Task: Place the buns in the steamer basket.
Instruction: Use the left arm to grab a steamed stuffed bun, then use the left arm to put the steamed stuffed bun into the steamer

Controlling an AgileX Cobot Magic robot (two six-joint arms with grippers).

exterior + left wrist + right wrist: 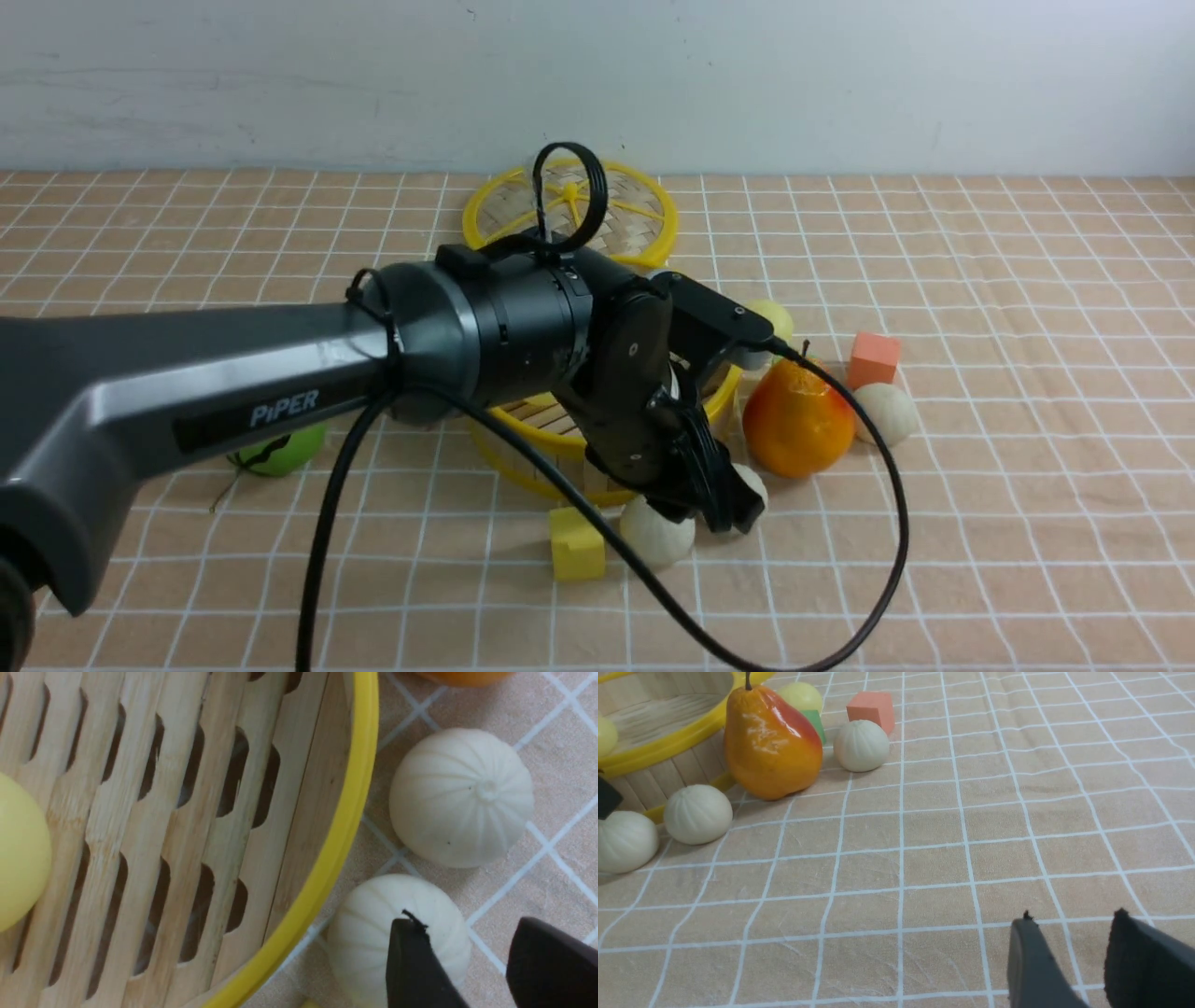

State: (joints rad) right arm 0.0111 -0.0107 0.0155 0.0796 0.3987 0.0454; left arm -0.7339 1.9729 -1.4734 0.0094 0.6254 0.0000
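Your left gripper (pixel 733 511) hangs parted and empty just beside a pleated bun (pixel 656 534) at the basket's (pixel 527 434) five o'clock. Its wrist view shows one yellow bun (pixel 18 854) inside already; these look light and rolly, so pinch across the middle. In its own view, your right gripper (pixel 1080 961) sits parted and empty.

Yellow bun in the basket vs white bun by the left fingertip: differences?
The yellow bun is smooth and pale yellow; the white bun is off-white with pleats. The yellow bun lies on the steamer basket floor; the white bun sits on the cloth outside its rim. Both are small, round.
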